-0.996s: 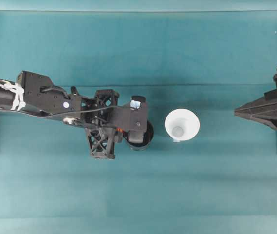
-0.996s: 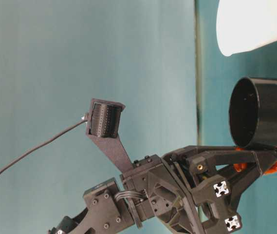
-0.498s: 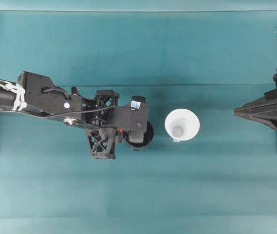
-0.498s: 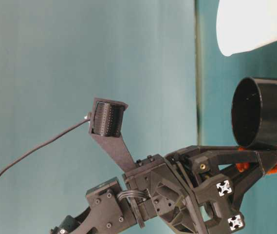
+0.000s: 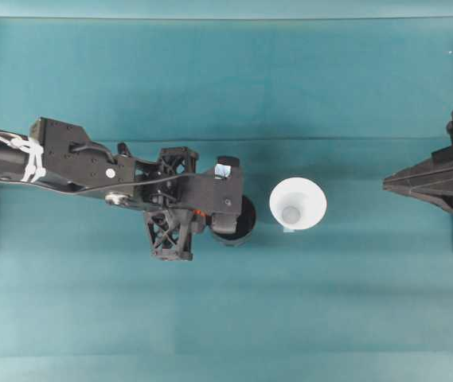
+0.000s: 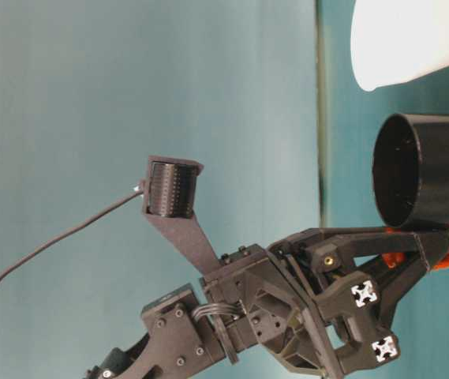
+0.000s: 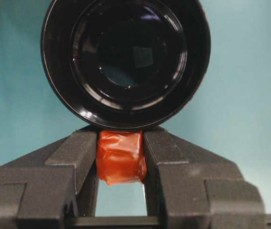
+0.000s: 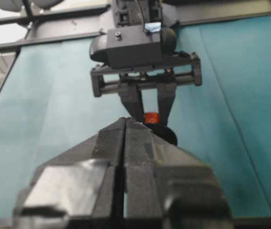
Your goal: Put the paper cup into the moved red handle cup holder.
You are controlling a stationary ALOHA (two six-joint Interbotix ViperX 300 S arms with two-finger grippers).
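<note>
Overhead: the left claw (image 5: 224,213) reaches in from the left edge to the middle of the frame, closed on the orange-red tab of the red handle cup holder (image 5: 240,223), whose black rim peeks out from under the arm. Just to its right, a gap apart, the paper cup (image 5: 298,204) stands mouth-up on the teal surface (image 5: 226,318). The right claw (image 5: 389,185) sits well apart at the right edge, its fingers pressed to a point, holding nothing.

Table-level, turned on its side: the holder (image 6: 425,172) fills the right middle of the frame, its open mouth facing left, with the left claw (image 6: 421,254) below it pinching the orange handle. The white cup (image 6: 409,39) occupies the upper right corner, apart from the holder.

Left wrist: the holder (image 7: 125,62) takes the upper half, its glossy interior seen straight on; both fingers (image 7: 78,157) squeeze the handle tab at lower centre.

Right wrist: the right claw (image 8: 125,119) fills the lower frame, fingers together and empty; beyond it the left claw (image 8: 148,114) grips the tab, the holder's (image 8: 166,134) black rim showing beside it.
</note>
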